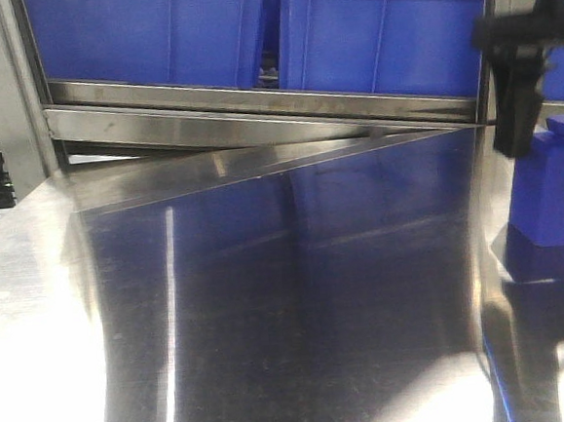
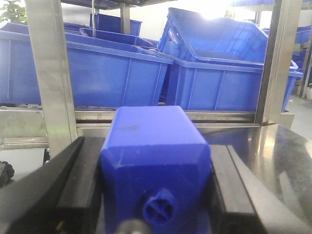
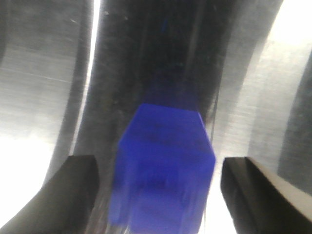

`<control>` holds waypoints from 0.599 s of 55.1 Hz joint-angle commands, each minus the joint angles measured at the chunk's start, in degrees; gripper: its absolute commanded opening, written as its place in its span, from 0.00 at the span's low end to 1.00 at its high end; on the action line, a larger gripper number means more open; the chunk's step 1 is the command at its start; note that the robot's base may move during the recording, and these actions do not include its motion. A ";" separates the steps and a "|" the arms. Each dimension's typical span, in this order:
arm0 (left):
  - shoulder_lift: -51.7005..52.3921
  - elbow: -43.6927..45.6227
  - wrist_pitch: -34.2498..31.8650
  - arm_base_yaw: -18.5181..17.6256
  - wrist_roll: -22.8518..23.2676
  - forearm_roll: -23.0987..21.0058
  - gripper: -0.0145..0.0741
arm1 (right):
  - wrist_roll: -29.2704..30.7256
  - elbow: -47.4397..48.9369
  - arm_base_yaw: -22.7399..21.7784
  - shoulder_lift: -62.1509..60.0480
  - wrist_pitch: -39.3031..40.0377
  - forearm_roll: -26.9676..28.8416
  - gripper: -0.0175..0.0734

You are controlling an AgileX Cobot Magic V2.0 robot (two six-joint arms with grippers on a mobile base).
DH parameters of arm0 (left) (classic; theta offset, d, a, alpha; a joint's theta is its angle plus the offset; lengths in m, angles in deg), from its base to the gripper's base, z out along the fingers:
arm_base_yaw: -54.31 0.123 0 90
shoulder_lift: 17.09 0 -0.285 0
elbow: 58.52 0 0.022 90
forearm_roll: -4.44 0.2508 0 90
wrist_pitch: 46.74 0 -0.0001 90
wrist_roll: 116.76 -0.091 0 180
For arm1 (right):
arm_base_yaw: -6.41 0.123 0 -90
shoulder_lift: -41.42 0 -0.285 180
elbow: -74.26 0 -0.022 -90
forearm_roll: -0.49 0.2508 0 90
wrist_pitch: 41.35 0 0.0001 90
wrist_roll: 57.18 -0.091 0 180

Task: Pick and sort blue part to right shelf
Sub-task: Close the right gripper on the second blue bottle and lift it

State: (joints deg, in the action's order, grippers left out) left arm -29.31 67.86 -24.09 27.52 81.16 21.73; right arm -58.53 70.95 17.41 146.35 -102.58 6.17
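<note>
Two blue parts seen. My left gripper [image 2: 153,146] was clamped on one part [image 2: 151,165], jaws pressed against both its sides, round stub toward camera. Ahead stood shelf [image 2: 229,117] rail, with upright [image 2: 51,73] close at left, another at right, and crates [image 2: 112,78] crowded behind rail. My right gripper [image 3: 158,163] was spread wide. Second part [image 3: 165,146] sat between its jaws, apart from both, on steel table [image 3: 44,73]; view was blurred. Front view: second part stood upright at table's right, black gripper just beside its cap.
</note>
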 commanded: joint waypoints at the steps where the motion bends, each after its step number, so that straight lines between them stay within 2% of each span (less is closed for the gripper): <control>1: -0.77 1.58 -5.31 -0.27 0.46 0.22 0.56 | -0.14 2.07 -0.01 -0.06 0.57 -0.39 0.87; 7: -0.77 1.58 -5.40 -0.27 0.46 0.22 0.54 | -0.14 2.07 -0.01 2.28 0.70 -0.39 0.87; 11: -0.77 1.58 -5.40 -0.27 0.46 0.22 0.52 | -0.14 2.07 -0.01 3.20 0.65 -0.39 0.84; 15: -0.77 1.58 -5.40 -0.27 0.46 0.22 0.51 | -0.14 2.07 -0.01 3.26 0.65 -0.39 0.74; 17: -0.77 1.58 -5.40 -0.27 0.46 0.22 0.50 | -0.14 2.07 -0.01 3.20 0.65 -0.39 0.64; 24: -0.77 1.58 -5.40 -0.27 0.46 0.22 0.50 | -0.14 2.07 -0.01 3.16 0.47 -0.39 0.45; 28: -0.77 1.58 -5.40 -0.27 0.46 0.22 0.50 | -0.14 2.07 -0.01 2.93 0.55 -0.39 0.41; 33: -0.77 1.58 -5.40 -0.27 0.46 0.22 0.50 | -0.14 1.89 -0.01 1.89 1.95 -0.39 0.40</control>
State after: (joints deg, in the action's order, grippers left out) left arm -29.31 67.86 -24.09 27.52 81.16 21.73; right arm -58.78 71.08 17.41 152.07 -102.02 5.83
